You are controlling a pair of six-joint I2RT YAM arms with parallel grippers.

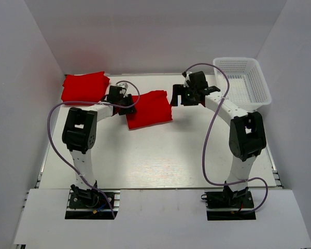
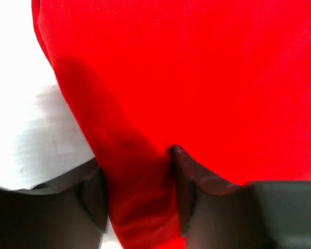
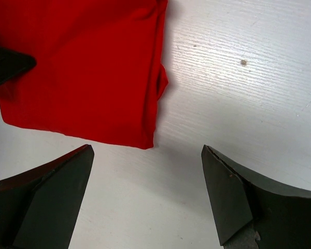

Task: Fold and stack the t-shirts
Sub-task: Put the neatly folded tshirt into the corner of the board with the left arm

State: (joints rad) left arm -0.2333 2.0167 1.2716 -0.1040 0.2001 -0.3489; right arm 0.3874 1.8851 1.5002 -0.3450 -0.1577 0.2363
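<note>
A folded red t-shirt lies in the middle of the table, a little toward the back. My left gripper is closing on its left edge; in the left wrist view the red cloth is between the black fingers. A stack of folded red t-shirts sits at the back left. My right gripper is open and empty just right of the folded shirt; in the right wrist view the shirt's corner lies beyond the spread fingers.
A white mesh basket stands at the back right. White walls close in the table on three sides. Purple cables loop from both arms over the table.
</note>
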